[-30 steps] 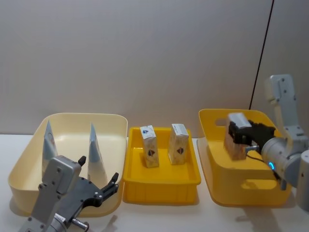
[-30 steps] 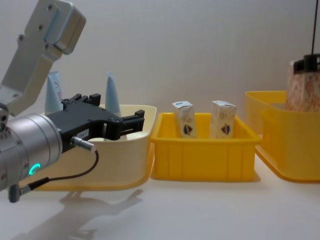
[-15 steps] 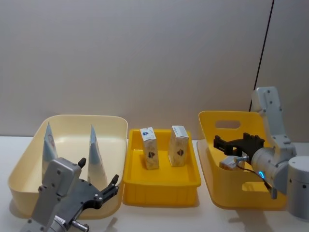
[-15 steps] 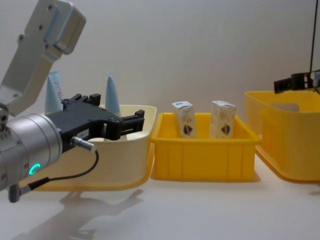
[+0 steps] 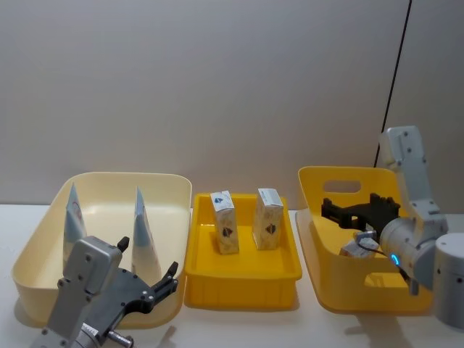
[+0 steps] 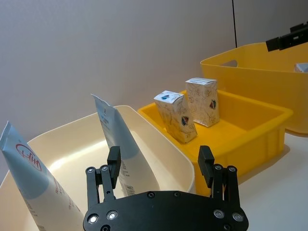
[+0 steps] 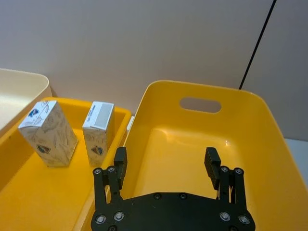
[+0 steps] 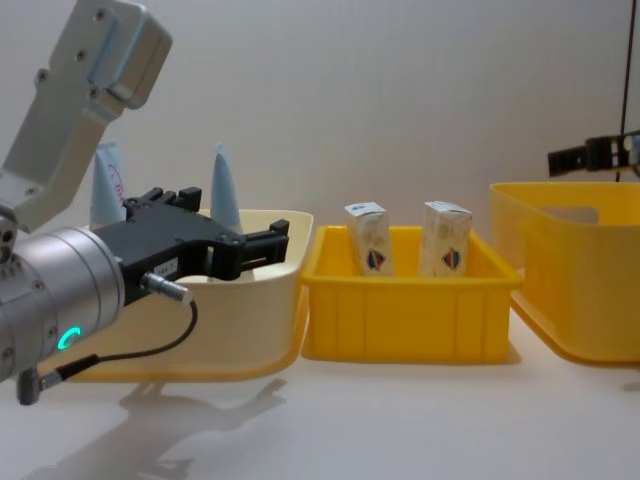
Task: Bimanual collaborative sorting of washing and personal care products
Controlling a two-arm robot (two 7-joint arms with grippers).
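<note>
Two pale blue tubes [image 5: 73, 214] [image 5: 142, 228] stand point-up in the cream tub [image 5: 109, 180]. Upright in the small yellow tray [image 5: 243, 279] are two white cartons [image 5: 225, 221] [image 5: 267, 217]. My left gripper [image 5: 148, 255] is open and empty at the cream tub's front edge, just short of the nearer tube [image 6: 115, 134]. Over the big yellow tub [image 5: 362, 290] my right gripper [image 5: 351, 206] hangs open, nothing between its fingers [image 7: 210, 161]. The part of that tub's floor [image 7: 168, 144] seen from the right wrist is bare.
The three containers sit side by side on a white table [image 8: 400, 420], with a plain wall close behind them. A black cable [image 5: 391, 80] runs down the wall behind the right arm. Open tabletop lies in front of the containers.
One second ago my right gripper was shut on a carton above the big yellow tub. It has since opened and drawn back a little; that carton now lies in the tub below it. The left arm stayed still.
</note>
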